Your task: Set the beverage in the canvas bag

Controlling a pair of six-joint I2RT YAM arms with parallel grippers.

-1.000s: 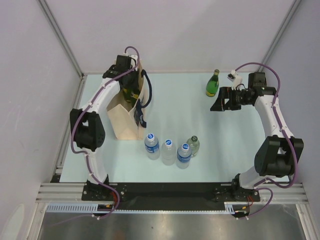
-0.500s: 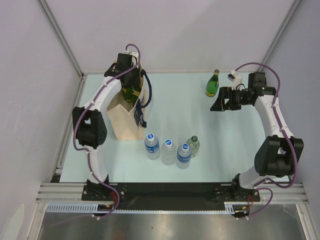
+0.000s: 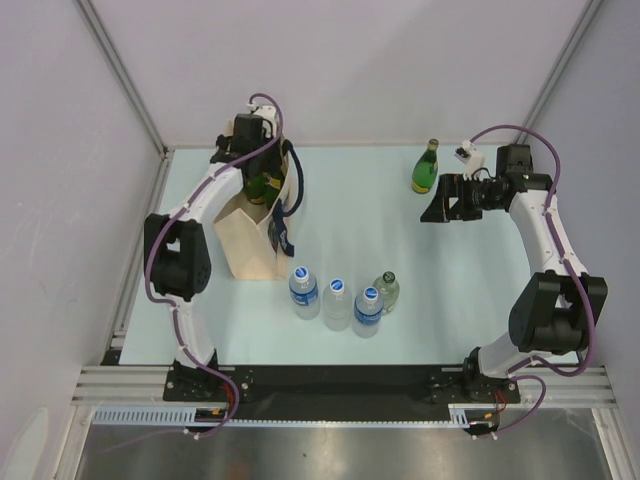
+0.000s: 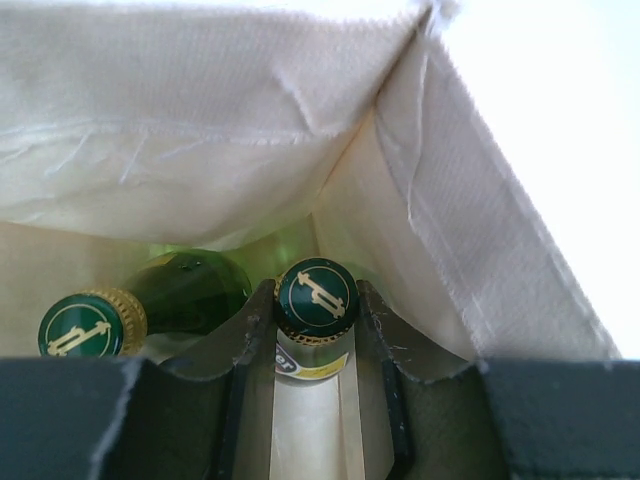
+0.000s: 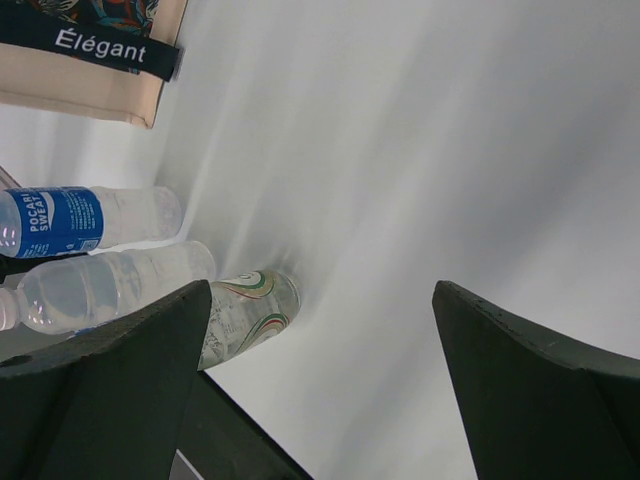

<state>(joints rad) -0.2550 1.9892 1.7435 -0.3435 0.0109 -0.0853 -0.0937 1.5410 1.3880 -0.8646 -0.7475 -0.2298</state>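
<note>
Status: the left claw (image 4: pixel 314 318) is down inside the beige canvas tote bag with navy strap handles (image 3: pixel 248 250), upper left of the overhead view. Its fingers (image 4: pixel 250 345) press on both sides of the neck of a green glass bottle with a green-and-gold cap (image 4: pixel 316 295), so it reads as clamped on it. A second green glass bottle (image 4: pixel 85 325) with the same cap sits just beside it at lower left of the left wrist view, already in the bag.

Judgement: one beverage is in. The held one is inside the bag but not let go. What's left for it is to spread the fingers and lift the arm out without dragging the canvas.

Outside the bag on the pale blue-green tabletop (image 3: pixel 400 260):
- a green glass bottle with a gold-foil neck (image 3: pixel 427 167), upper right
- three clear plastic water bottles with blue caps (image 3: pixel 337 303), in a row at lower centre
- a clear glass bottle with a dark cap (image 3: pixel 387 290), at the row's right end

If all of these go in, most of the job is left. The task line doesn't say.

The right claw (image 3: pixel 437 205) has its fingers wide apart with nothing between them. It is near the gold-foil bottle, to its lower right.

View differences:
- Overhead shows green glass in the bag mouth, but the arm hides the grasp. Only the left wrist shows caps and finger contact.
- Left wrist sees nothing outside the bag.
- Right wrist reads print that overhead can't resolve: "Élégant" on the navy strap, and "Pocari Sweat" on a blue label.
- Right wrist misses the gold-foil bottle entirely.
</note>
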